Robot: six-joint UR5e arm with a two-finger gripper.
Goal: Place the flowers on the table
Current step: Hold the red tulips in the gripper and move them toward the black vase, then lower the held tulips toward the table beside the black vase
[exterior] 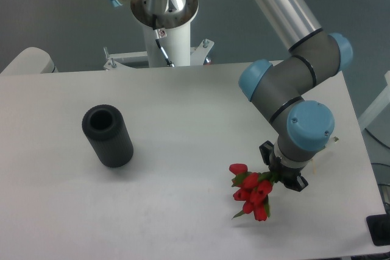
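Note:
The flowers (251, 190), a small bunch of red tulip buds with green leaves, hang or lie low over the white table (183, 120) at its front right. Their stems run up and right into my gripper (281, 175), which is mostly hidden under the blue-capped wrist. The gripper looks shut on the stems. Whether the buds touch the tabletop I cannot tell.
A black ribbed cylinder (108, 136) stands upright on the left half of the table, its open top facing the camera. The white robot pedestal (164, 35) rises at the back edge. The table's right edge lies close to the arm.

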